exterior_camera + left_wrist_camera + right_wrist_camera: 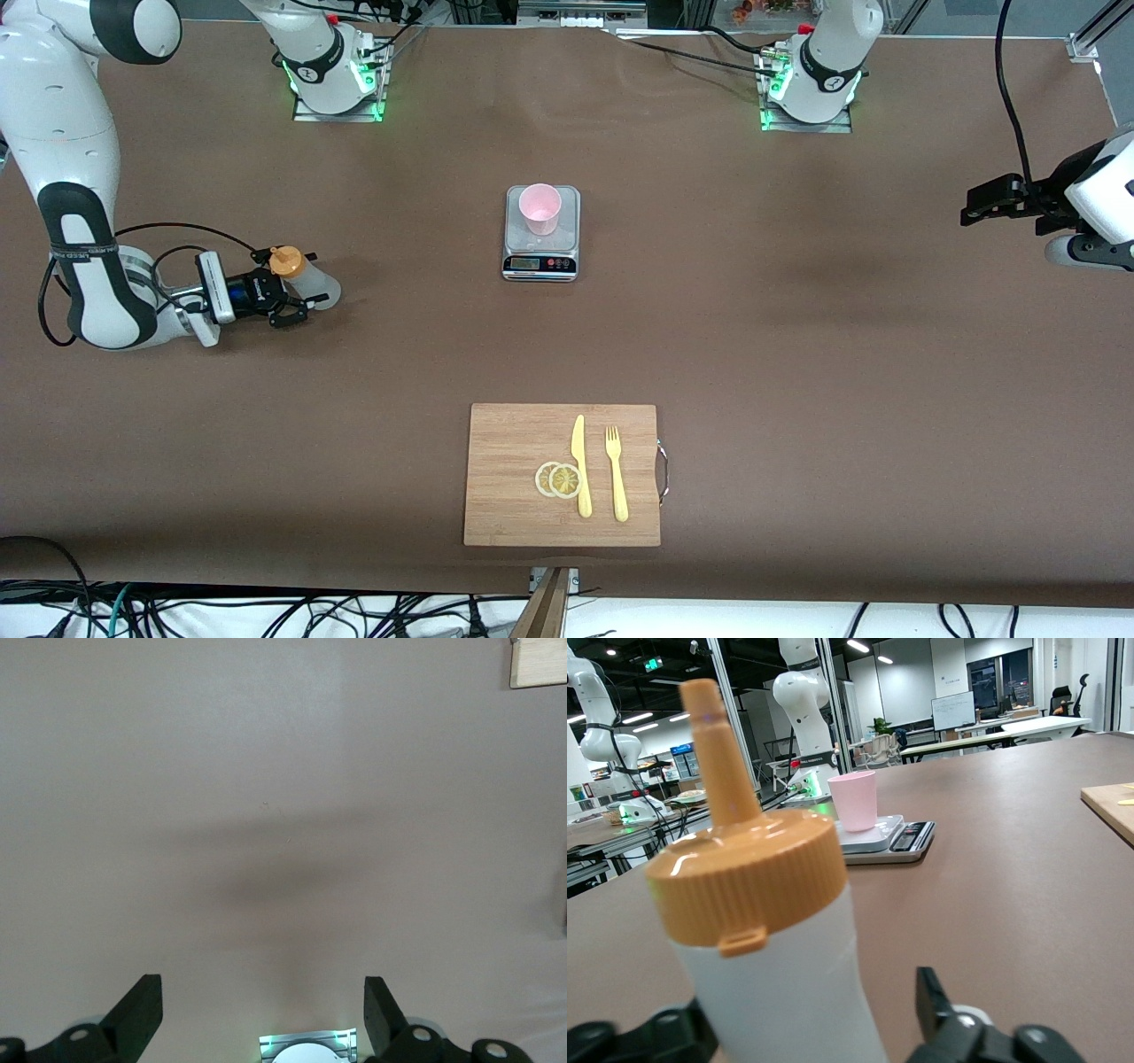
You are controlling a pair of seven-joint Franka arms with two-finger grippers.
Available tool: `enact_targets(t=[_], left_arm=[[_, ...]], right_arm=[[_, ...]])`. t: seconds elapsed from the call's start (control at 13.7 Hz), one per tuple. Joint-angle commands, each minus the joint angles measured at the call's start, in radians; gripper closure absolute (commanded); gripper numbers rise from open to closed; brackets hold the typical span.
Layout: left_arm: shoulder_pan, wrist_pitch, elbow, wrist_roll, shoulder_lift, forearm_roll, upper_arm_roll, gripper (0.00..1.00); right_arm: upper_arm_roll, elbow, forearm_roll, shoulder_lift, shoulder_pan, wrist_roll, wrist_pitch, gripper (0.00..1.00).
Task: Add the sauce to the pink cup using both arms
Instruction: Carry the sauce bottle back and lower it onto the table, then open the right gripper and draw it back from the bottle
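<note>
The sauce bottle, frosted white with an orange cap, stands on the table at the right arm's end. My right gripper is open with a finger on each side of the bottle; in the right wrist view the bottle fills the space between the fingers, with a gap beside one finger. The pink cup stands on the grey scale at mid-table, also seen in the right wrist view. My left gripper waits open and empty above bare table at the left arm's end, and its wrist view shows the gripper over bare table.
A wooden cutting board near the front camera carries two lemon slices, a yellow knife and a yellow fork. Its corner shows in the left wrist view. The two green-lit arm bases stand farthest from the camera.
</note>
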Motion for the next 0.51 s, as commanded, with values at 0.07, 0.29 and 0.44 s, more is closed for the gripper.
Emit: enact_targets(t=[0.07, 0.29, 0.44], left_arm=[[0.003, -0.010, 0.025, 0.019, 0.009, 0.015, -0.003, 0.00], [0.003, -0.010, 0.025, 0.019, 0.009, 0.013, -0.004, 0.00], [0.003, -0.010, 0.025, 0.019, 0.009, 0.015, -0.003, 0.00]], right_arm=[[-0.053, 0.014, -0.058, -0.028, -0.002, 0.036, -0.026, 0.00], [-0.098, 0.053, -0.173, -0.078, 0.001, 0.103, -0.014, 0.00], [-0.111, 0.051, -0.260, -0.168, 0.024, 0.203, 0.047, 0.00]])
